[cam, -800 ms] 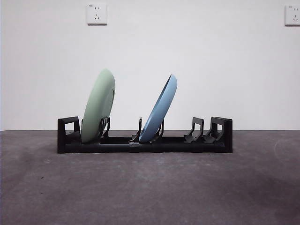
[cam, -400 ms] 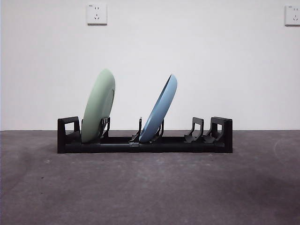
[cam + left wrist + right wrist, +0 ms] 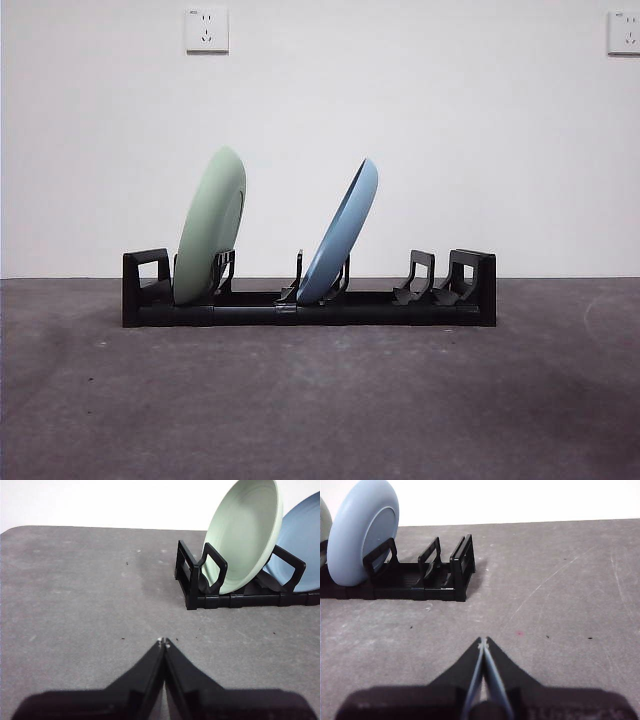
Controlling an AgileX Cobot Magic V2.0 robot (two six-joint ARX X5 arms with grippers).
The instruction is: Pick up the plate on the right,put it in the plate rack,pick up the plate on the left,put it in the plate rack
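The black plate rack (image 3: 310, 310) stands across the middle of the grey table. A pale green plate (image 3: 210, 228) leans in its left slots and a light blue plate (image 3: 340, 235) leans in the middle slots. From the left wrist view, the green plate (image 3: 245, 535) and rack (image 3: 200, 587) are some way off from my left gripper (image 3: 163, 641), which is shut and empty over bare table. My right gripper (image 3: 483, 641) is shut and empty too, apart from the rack's end (image 3: 460, 572) and the blue plate (image 3: 362, 532). Neither arm shows in the front view.
Two empty prong pairs (image 3: 440, 278) stand at the rack's right end. White wall sockets (image 3: 206, 30) sit high on the back wall. Grey table surface (image 3: 320, 400) spreads in front of the rack.
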